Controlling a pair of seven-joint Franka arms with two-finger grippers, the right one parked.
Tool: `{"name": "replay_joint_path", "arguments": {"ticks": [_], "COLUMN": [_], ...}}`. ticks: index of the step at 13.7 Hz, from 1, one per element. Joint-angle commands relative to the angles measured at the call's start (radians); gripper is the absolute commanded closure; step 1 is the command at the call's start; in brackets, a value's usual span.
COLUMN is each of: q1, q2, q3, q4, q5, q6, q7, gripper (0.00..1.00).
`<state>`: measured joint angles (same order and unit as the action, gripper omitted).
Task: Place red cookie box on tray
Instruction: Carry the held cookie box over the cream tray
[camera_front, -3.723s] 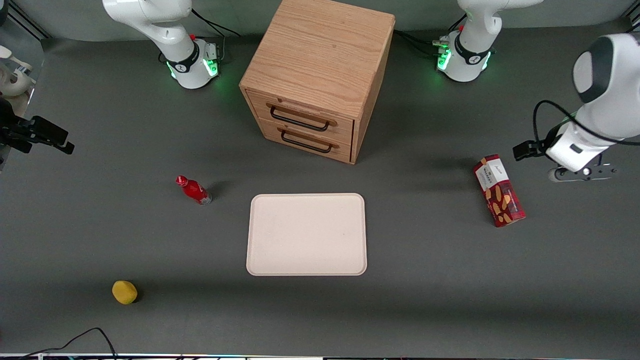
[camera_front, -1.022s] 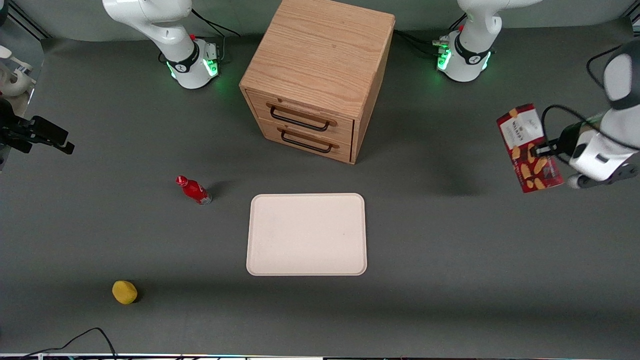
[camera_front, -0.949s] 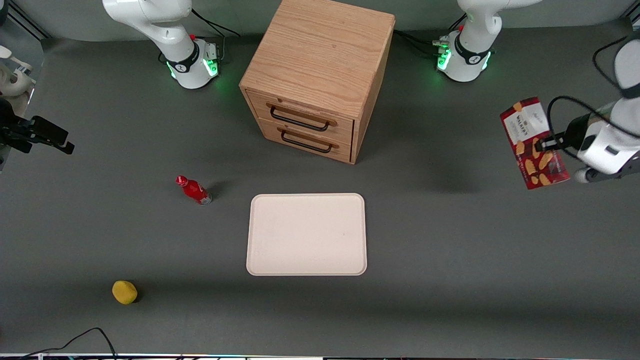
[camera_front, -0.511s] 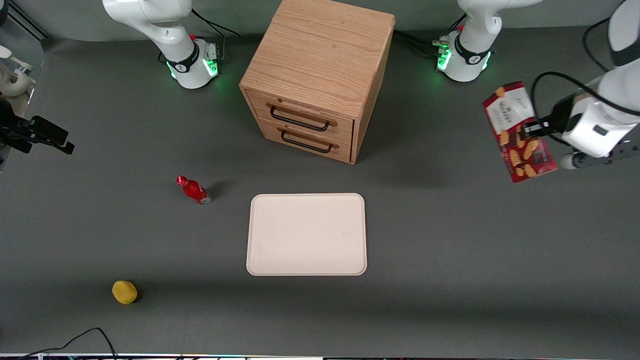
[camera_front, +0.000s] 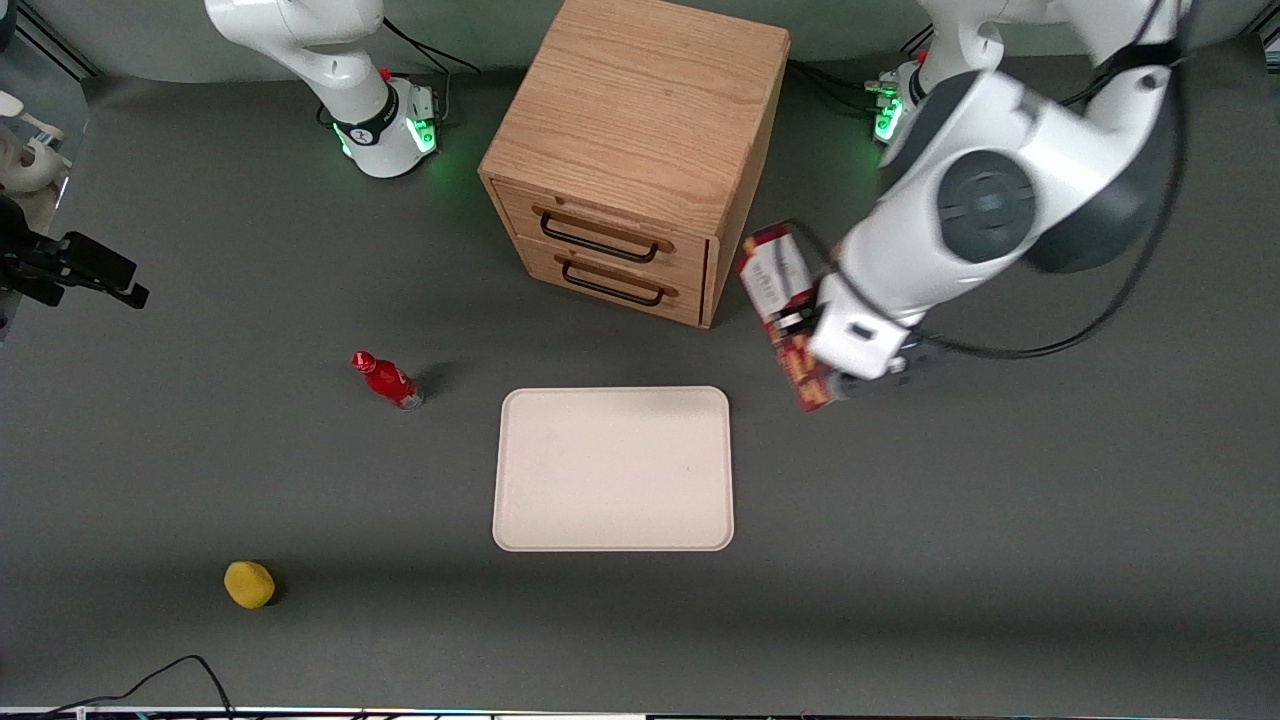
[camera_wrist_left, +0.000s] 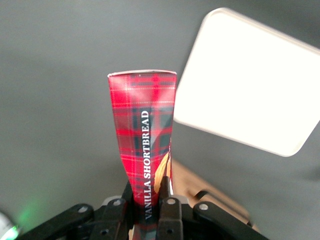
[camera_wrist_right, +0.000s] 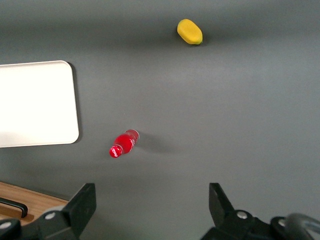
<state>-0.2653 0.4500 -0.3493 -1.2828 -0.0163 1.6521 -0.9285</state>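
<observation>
Nearest the front camera, a yellow lemon-like object (camera_front: 249, 584) sits on the grey counter (camera_front: 950, 560) toward the parked arm's end. Farther in, the cream tray (camera_front: 613, 468) lies flat mid-counter, with a small red bottle (camera_front: 388, 380) standing apart from it toward the parked arm's end. My end effector (camera_front: 800, 322) hangs above the counter, near the tray's corner on the working arm's end and beside the wooden drawer cabinet (camera_front: 640, 150). It is clamped on the red cookie box (camera_front: 775, 275), which is held clear of the counter and not over the tray. In my wrist view my fingers (camera_wrist_left: 169, 210) pinch the tartan carton (camera_wrist_left: 144, 150) across its broad faces. My own forearm covers only a part of the box from the front, and a finger shows on its broad face there. Between box and tray I see only bare counter.
</observation>
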Motion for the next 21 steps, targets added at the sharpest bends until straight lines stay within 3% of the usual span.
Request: {"name": "replay_joint_path", "arguments": {"ticks": [1, 4, 5, 11, 15, 21], "q1": [-0.135, -0.181, -0.193, -0.219, -0.232, -0.232], "q2": [0.166, 0.236, 0.255, 0.401, 0.430, 0.475], "q3": [0.016, 0.022, 0.029, 0.056, 0.055, 0.056], "q4": [0.215, 0.255, 0.254, 0.254, 0.250, 0.250], "q5": [0.125, 0.153, 0.198, 0.283, 0.282, 0.282], "q6": [0.032, 0.099, 0.119, 0.299, 0.299, 0.353], "q7": [-0.152, -0.223, -0.225, -0.164, -0.050, -0.030], "gripper": [0.78, 0.79, 0.79, 0.79, 0.80, 0.80]}}
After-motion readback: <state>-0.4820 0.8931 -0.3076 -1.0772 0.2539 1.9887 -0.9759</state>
